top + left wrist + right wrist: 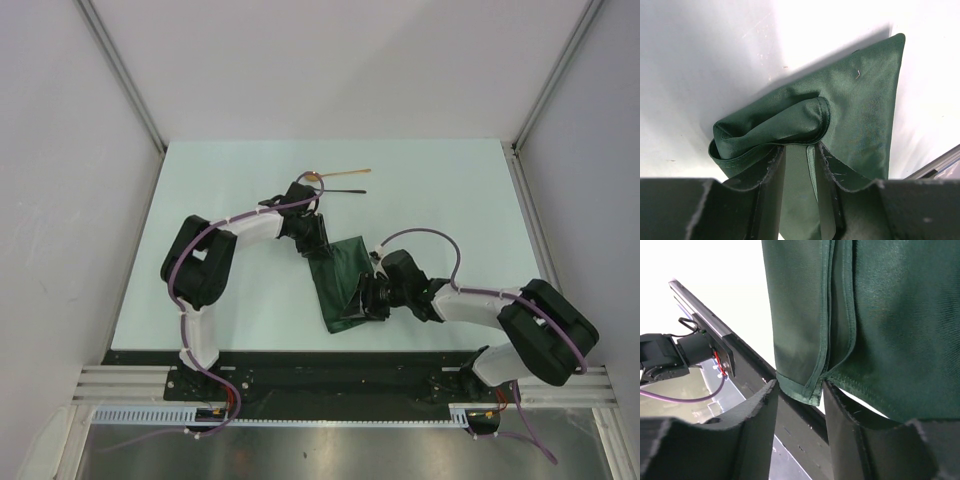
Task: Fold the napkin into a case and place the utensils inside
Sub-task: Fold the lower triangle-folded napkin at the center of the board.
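The dark green napkin lies partly folded and bunched at the table's middle. My left gripper is at its far left corner. In the left wrist view the jaws stand close together, with cloth running between the fingers and a rolled fold of the napkin bulging at their tips. My right gripper is at the napkin's near right edge. In the right wrist view its jaws stand a narrow gap apart, with a hemmed corner of the napkin across the tips. The gold spoon and black spoon lie at the back, beyond the left gripper.
The black front rail runs along the table's near edge, close to the napkin's near corner. Bare white table spreads to the right and left of the arms. White walls enclose the table on three sides.
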